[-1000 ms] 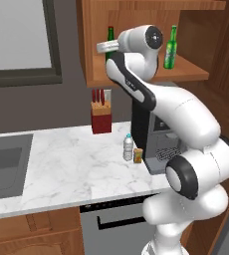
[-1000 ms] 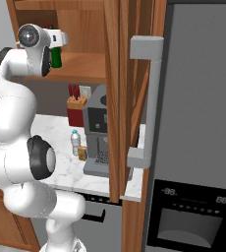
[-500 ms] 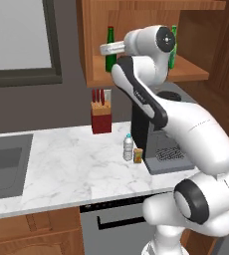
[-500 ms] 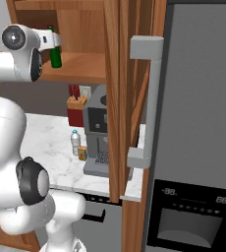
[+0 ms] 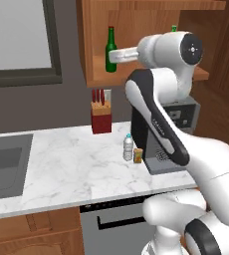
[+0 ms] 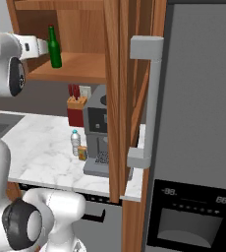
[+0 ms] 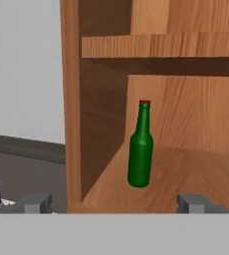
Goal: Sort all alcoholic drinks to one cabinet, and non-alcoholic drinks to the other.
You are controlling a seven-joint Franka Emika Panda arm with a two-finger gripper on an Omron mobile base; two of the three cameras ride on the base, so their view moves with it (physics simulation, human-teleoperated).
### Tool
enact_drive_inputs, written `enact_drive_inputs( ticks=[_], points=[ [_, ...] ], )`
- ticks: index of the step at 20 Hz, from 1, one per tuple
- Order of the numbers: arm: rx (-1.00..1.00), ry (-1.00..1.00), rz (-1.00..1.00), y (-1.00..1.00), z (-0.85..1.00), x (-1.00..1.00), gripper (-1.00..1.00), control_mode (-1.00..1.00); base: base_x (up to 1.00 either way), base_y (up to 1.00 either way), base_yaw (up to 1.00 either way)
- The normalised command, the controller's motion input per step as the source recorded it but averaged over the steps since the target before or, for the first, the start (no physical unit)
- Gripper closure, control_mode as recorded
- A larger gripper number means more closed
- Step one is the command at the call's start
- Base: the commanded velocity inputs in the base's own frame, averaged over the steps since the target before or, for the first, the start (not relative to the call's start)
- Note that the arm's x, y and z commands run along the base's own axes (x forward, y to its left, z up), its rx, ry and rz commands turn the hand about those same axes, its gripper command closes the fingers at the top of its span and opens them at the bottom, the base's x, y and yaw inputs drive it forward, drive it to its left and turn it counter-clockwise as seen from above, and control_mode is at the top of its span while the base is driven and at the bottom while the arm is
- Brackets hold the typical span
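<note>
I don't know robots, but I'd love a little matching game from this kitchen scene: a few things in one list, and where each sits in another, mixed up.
Things:
1. dark green bottle with red cap
2. clear water bottle with blue cap
3. knife block
4. end effector

Places or states:
A. on the marble counter, just left of the coffee machine
B. open, empty, facing the cabinet shelf
C. upright on the wooden cabinet shelf
D. at the back of the counter, against the wall

Pairs: 1-C, 2-A, 3-D, 4-B
</note>
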Motion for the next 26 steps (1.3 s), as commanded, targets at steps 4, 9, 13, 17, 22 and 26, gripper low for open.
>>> enact_drive_inputs(
  ticks=[4, 9, 13, 17, 22, 26],
  points=[
    [0.05, 0.04, -0.21, 0.0, 0.0, -1.0, -1.0, -1.0, 0.0, 0.0, 0.0],
    [0.06, 0.1, -0.46, 0.02, 0.0, -0.94, -1.0, -1.0, 0.0, 0.0, 0.0],
    [0.06, 0.1, -0.51, 0.12, -0.01, -0.73, -1.0, -1.0, 0.0, 0.0, 0.0],
    [0.03, 0.1, -0.52, 0.21, -0.08, -0.42, -1.0, -1.0, 0.0, 0.0, 0.0],
    [0.0, 0.14, -0.53, 0.23, -0.28, 0.04, -1.0, -1.0, 0.0, 0.0, 0.0],
    [0.0, 0.12, -0.31, 0.04, -0.4, 0.34, -1.0, -1.0, 0.0, 0.0, 0.0]
  ],
)
